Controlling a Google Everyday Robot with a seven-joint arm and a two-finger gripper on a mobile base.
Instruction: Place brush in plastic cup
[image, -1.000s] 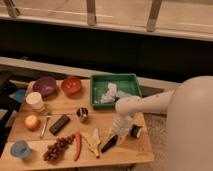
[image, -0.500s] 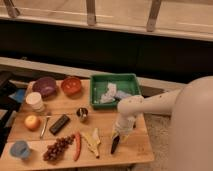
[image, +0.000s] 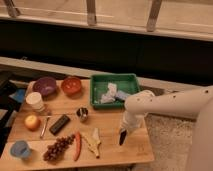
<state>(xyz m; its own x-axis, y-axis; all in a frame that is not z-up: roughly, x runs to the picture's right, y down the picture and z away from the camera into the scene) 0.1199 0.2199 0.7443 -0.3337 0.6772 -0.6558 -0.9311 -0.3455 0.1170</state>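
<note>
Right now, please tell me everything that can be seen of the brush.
The brush is slim and dark; its bristles cannot be made out. It hangs almost upright, its upper end clamped in the shut gripper above the right part of the wooden board. Whether its lower tip touches the board is unclear. The plastic cup stands far off, at the board's front left corner.
</note>
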